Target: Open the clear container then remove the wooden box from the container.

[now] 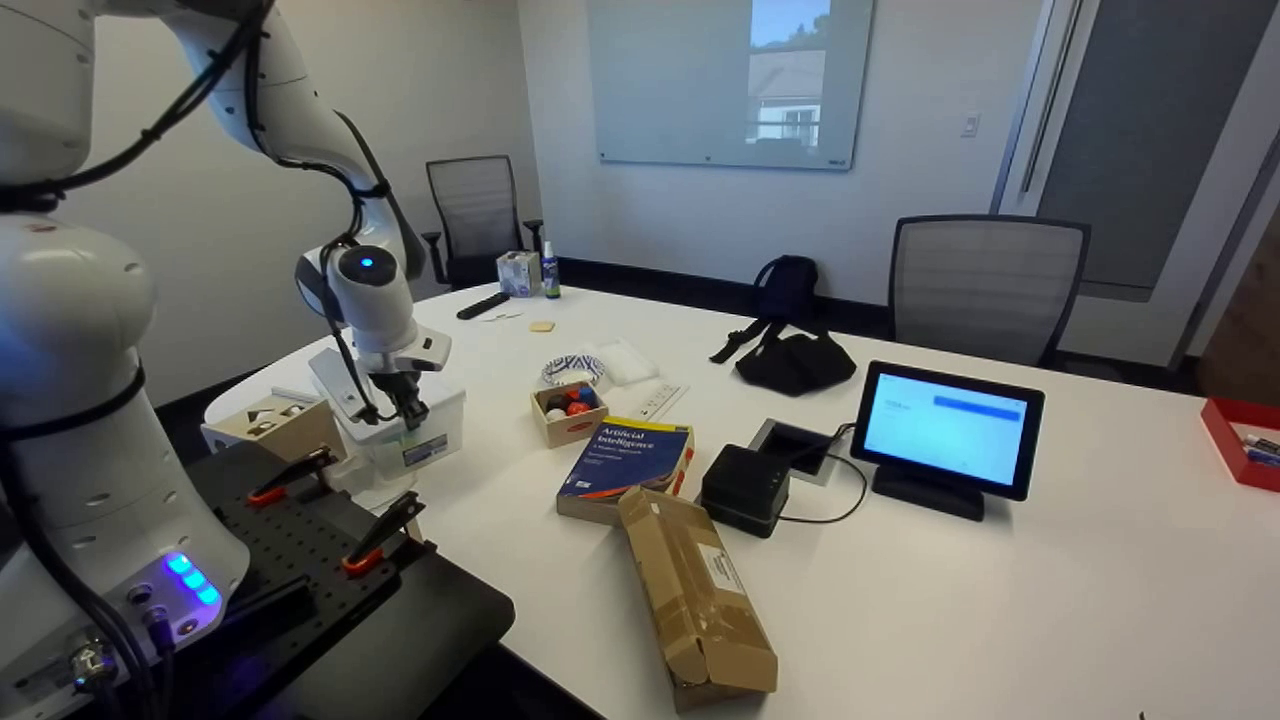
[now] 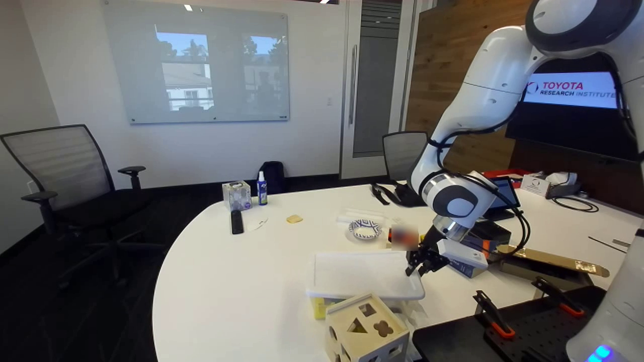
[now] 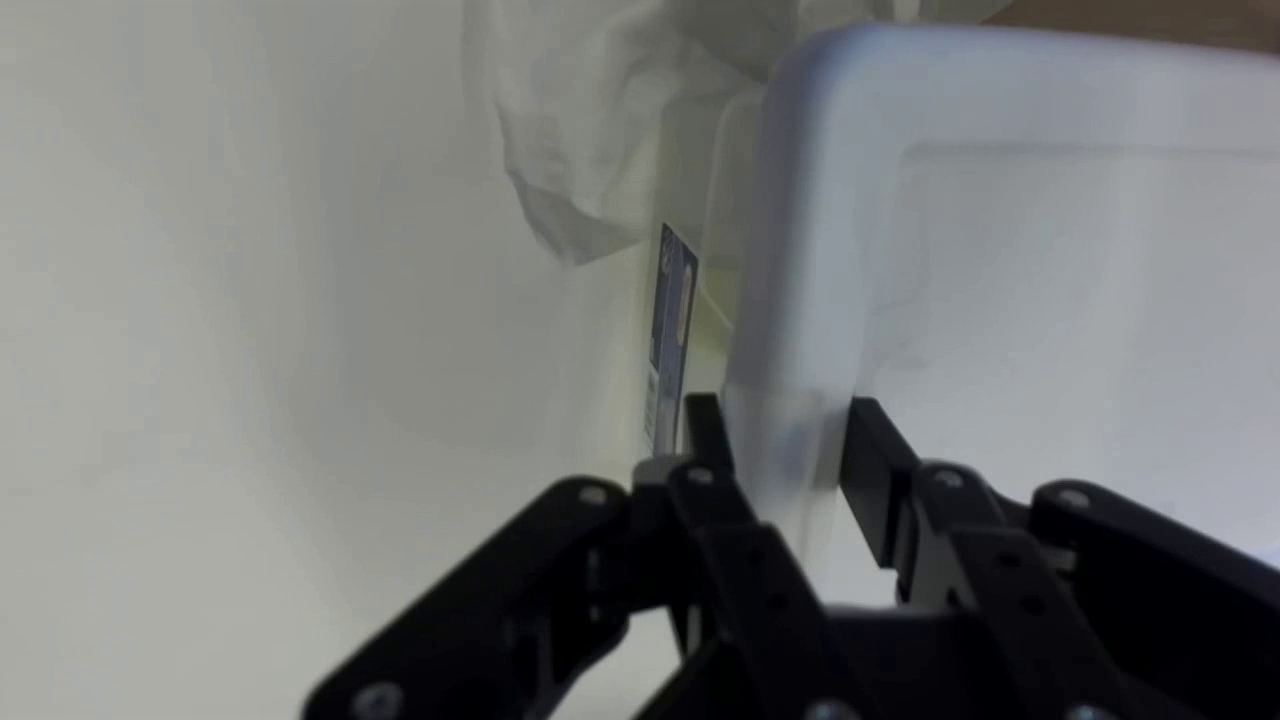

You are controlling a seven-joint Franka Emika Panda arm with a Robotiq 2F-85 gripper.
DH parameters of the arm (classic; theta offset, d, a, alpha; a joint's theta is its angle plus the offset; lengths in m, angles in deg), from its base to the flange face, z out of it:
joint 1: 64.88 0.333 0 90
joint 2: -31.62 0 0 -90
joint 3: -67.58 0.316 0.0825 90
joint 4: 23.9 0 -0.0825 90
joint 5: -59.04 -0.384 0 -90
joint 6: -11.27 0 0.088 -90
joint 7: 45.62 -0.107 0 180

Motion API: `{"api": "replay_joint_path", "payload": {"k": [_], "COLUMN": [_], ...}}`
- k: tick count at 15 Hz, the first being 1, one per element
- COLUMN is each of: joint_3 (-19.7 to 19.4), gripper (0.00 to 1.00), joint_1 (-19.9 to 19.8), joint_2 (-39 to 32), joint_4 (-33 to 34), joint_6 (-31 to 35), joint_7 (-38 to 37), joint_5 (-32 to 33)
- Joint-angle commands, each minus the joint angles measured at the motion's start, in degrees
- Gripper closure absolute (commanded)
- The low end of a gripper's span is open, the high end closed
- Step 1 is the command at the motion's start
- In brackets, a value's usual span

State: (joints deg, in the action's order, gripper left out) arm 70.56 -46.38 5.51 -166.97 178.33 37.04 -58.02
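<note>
The clear container stands on the table with its white lid [image 2: 359, 274] lying flat on it. Its see-through wall [image 1: 430, 452] carries a dark label, which also shows in the wrist view [image 3: 672, 320]. Something yellow [image 2: 322, 307] shows through the wall. I cannot make out the wooden box; it is hidden inside or out of view. My gripper [image 3: 785, 420] is at the lid's edge, which also shows in the wrist view [image 3: 1060, 300]. One finger is outside the rim, one over the top. The fingers are partly closed around the rim; I cannot tell whether they pinch it.
A larger wooden shape-sorter cube [image 2: 367, 327] stands beside the tub. A crumpled clear bag [image 3: 590, 130] lies against the tub. A small open wooden tray of balls [image 1: 570, 428], a patterned bowl [image 1: 573, 370], a blue book [image 1: 625, 465] and a long cardboard package [image 1: 700, 600] lie nearby.
</note>
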Motion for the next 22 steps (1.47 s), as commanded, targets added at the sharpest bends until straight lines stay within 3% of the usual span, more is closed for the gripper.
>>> {"api": "replay_joint_path", "payload": {"k": [1,5,9,16,22], "joint_3": [2.0,3.5,4.2,3.3,0.2], "gripper": [0.92,0.92,0.92,0.92,0.92], "joint_1": [1.1,0.8,0.1,-3.8,-10.1], "joint_2": [2.2,3.1,4.9,12.1,17.0], "joint_4": [-1.4,-1.5,-1.6,-3.4,-3.8], "joint_6": [5.5,8.2,6.9,-2.7,-12.3], "joint_7": [-3.4,-6.6,-8.0,-12.7,-15.0], "joint_5": [4.0,7.7,8.1,5.1,1.3]}}
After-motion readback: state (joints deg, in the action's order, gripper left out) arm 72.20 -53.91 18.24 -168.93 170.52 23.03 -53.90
